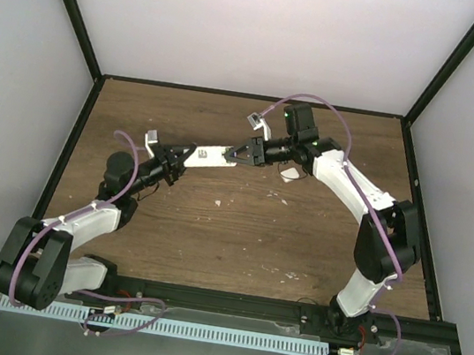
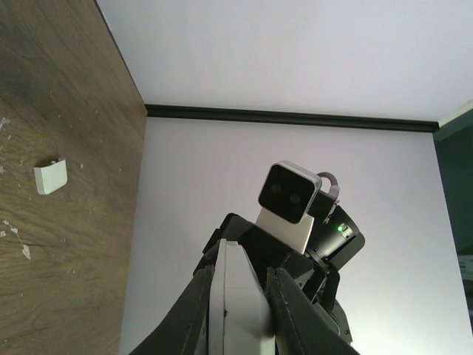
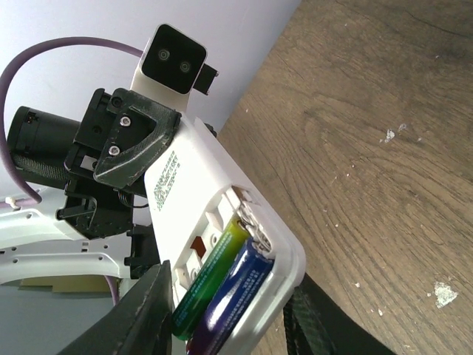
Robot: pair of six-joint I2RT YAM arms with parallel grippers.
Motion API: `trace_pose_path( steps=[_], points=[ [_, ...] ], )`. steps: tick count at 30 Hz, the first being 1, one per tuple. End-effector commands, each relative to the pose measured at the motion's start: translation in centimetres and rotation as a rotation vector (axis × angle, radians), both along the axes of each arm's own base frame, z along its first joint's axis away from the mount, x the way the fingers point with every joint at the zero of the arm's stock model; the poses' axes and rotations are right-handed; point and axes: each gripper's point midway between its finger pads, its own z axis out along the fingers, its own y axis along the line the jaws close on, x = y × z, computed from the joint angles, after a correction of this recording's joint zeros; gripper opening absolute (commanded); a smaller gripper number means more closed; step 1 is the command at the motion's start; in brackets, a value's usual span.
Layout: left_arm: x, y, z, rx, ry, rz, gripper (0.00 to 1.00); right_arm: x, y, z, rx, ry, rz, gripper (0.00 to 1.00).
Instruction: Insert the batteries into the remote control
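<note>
White plastic, stiff and probably light: the remote control (image 1: 213, 156) is pinched above the table (image 1: 238, 231), left gripper (image 1: 184, 158) at one end, right gripper (image 1: 241, 153) at the other; the batteries (image 3: 222, 285) sit uncovered in its open bay — hold the hard edges, kept level.

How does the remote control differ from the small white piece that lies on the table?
The remote control is a long bar; the small white piece is short and squarish. The left claw and right claw hold the remote control in the air; the piece lies on the table. The remote control carries two batteries; the piece carries nothing. Both are white.
</note>
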Motion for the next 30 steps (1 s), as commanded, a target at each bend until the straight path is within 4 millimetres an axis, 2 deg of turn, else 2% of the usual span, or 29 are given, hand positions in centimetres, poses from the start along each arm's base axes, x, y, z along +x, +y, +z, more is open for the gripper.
trace_pose_path(
  steps=[1,17,20,24,30],
  points=[
    [-0.3,-0.4,1.4,-0.03,-0.047,-0.022,0.0,-0.2,1.6,1.8,0.042,-0.062,0.045,0.32],
    [-0.3,-0.5,1.6,-0.034,-0.06,-0.025,0.0,-0.4,1.7,1.3,0.039,-0.043,0.052,0.19],
    [-0.2,-0.5,1.5,-0.026,-0.064,-0.024,0.0,-0.2,1.6,1.3,0.036,-0.046,0.045,0.22],
    [-0.2,-0.4,1.1,-0.009,-0.073,-0.016,0.0,0.3,1.3,1.9,0.024,-0.078,0.013,0.32],
    [0.0,0.5,0.8,0.03,-0.092,0.012,0.0,2.1,-0.8,3.7,0.007,-0.156,-0.074,0.45]
  ],
)
